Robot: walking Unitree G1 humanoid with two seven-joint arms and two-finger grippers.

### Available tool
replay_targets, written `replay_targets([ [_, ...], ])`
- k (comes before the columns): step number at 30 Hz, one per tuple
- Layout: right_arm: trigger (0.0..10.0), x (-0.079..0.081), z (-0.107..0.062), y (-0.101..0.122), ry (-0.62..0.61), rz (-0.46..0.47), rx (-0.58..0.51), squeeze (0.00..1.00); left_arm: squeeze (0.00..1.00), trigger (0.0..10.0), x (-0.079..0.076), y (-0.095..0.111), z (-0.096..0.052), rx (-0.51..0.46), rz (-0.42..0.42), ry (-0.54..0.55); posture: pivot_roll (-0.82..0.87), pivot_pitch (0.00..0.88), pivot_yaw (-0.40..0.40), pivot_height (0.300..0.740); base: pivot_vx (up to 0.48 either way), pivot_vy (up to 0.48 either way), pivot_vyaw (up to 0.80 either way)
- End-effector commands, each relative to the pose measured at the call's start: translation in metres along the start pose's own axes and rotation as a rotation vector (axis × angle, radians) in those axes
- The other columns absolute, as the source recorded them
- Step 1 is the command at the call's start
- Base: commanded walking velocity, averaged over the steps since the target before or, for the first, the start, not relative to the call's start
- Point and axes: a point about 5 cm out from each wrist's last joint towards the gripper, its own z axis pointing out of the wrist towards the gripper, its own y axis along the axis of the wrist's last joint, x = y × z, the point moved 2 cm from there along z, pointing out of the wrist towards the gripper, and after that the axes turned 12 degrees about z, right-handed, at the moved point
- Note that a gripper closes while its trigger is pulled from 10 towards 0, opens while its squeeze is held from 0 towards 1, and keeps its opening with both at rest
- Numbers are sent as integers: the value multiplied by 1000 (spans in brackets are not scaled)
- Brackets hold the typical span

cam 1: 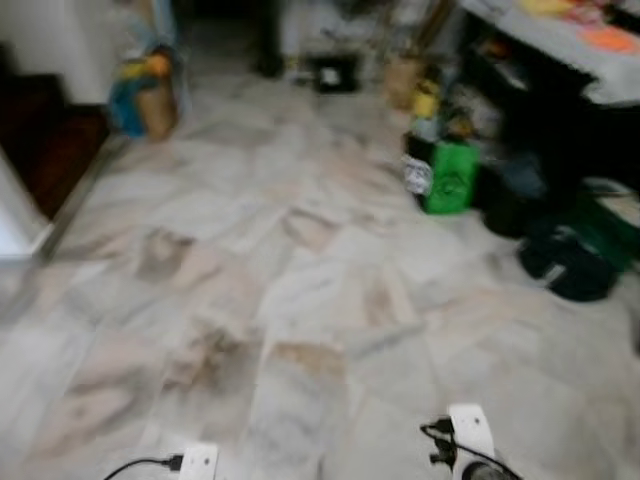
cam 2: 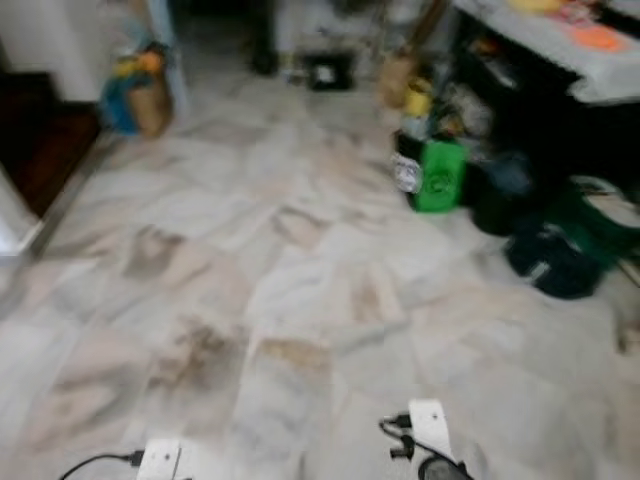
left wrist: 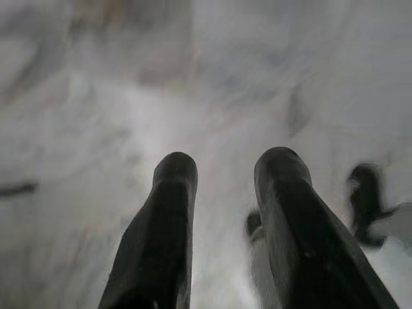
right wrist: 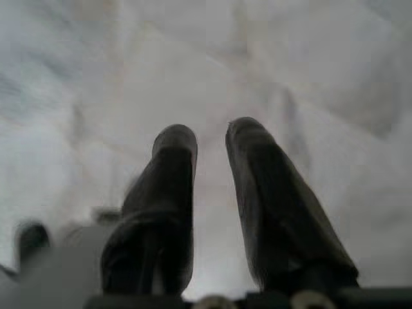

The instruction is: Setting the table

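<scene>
Floor [cam 1: 300, 250]: marble tile, takes up most of both eye views, frames blurred, so I judge the rig is walking.

Table [cam 1: 560, 40]: far right corner of the scene, light cloth on top w/ orange and yellow items I can't identify. Dark clutter packed under and beside it, incl. a green bag [cam 1: 448, 178] and a dark bag [cam 1: 570, 265] on the floor at its near side. More bags [cam 1: 145, 95] against the far left wall.

Key relation: table lies ahead and to the right of both arms, well apart; right arm is nearer. Table's long axis can't be told, since most of it is cut off. No tableware made out yet.

Left gripper [left wrist: 225, 170]: hangs over bare floor, fingers spread, empty.
Right gripper [right wrist: 211, 141]: same, fingers slightly apart, nothing between.
</scene>
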Motion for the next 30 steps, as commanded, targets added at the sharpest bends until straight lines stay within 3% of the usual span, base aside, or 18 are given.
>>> replay_targets([
  [1, 10000, -10, 0, -3, -43, 254, 63, 0, 0, 10000, 36, -33, -7, 136, -82, 4, -31, 0, -2, 740, 0, 0, -788],
  [15, 10000, -9, 1, 0, -46, 267, 55, 0, 0, 10000, 37, -35, -7, 141, -72, -11, -34, 0, 3, 740, 0, 0, -788],
  [30, 10000, 0, 1, -4, -37, 297, 63, 0, 0, 10000, 60, -49, -13, 181, -22, 13, -30, 0, 56, 740, 0, 0, -788],
])
